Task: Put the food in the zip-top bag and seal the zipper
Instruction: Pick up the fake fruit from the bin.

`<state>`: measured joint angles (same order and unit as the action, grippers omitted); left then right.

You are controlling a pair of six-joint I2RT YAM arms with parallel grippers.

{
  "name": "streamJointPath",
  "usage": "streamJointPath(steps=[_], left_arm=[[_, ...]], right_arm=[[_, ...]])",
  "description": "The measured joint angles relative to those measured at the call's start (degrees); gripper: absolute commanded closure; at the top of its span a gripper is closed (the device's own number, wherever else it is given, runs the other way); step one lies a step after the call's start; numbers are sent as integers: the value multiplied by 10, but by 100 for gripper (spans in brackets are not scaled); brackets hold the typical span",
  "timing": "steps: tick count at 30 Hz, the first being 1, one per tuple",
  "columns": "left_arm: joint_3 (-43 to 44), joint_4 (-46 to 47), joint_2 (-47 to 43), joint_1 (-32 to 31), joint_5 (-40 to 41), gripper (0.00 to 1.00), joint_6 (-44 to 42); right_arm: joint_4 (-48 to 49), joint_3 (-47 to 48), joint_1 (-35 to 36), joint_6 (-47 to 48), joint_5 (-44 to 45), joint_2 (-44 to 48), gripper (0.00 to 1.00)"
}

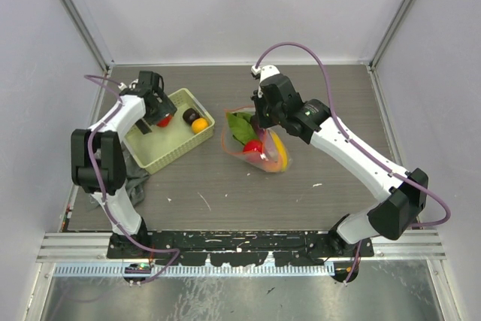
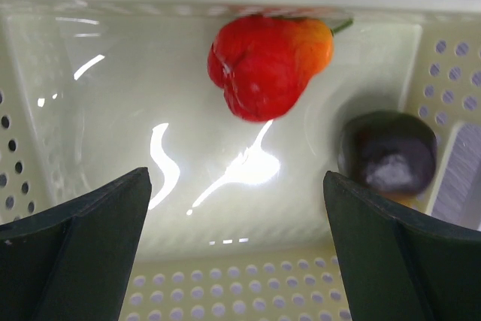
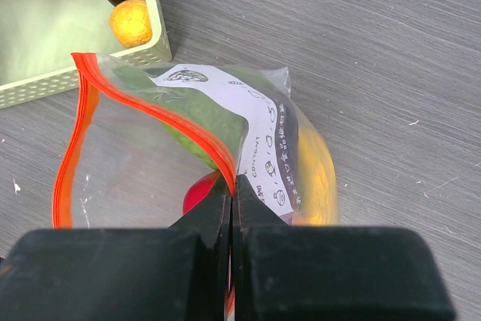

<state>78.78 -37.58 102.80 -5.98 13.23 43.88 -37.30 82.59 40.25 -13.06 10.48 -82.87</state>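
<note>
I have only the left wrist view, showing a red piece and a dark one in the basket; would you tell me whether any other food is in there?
Observer: Yes, an orange piece lies in the mesh basket, right beside the dark brown piece.
Operator: Thank you. Is the bag being held?
Observer: It is. The right gripper is shut on the zipper edge of the zip-top bag, whose mouth stands open.
Operator: And what is inside it?
Observer: The green leaf, a second red piece and the yellow banana.
</note>
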Motion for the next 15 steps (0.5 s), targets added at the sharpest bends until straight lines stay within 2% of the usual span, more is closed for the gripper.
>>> streamJointPath(steps=[15], left_arm=[[38,83,117,29,-16,2,-10]], right_arm=[[12,-7,0,12,-8,0,100]])
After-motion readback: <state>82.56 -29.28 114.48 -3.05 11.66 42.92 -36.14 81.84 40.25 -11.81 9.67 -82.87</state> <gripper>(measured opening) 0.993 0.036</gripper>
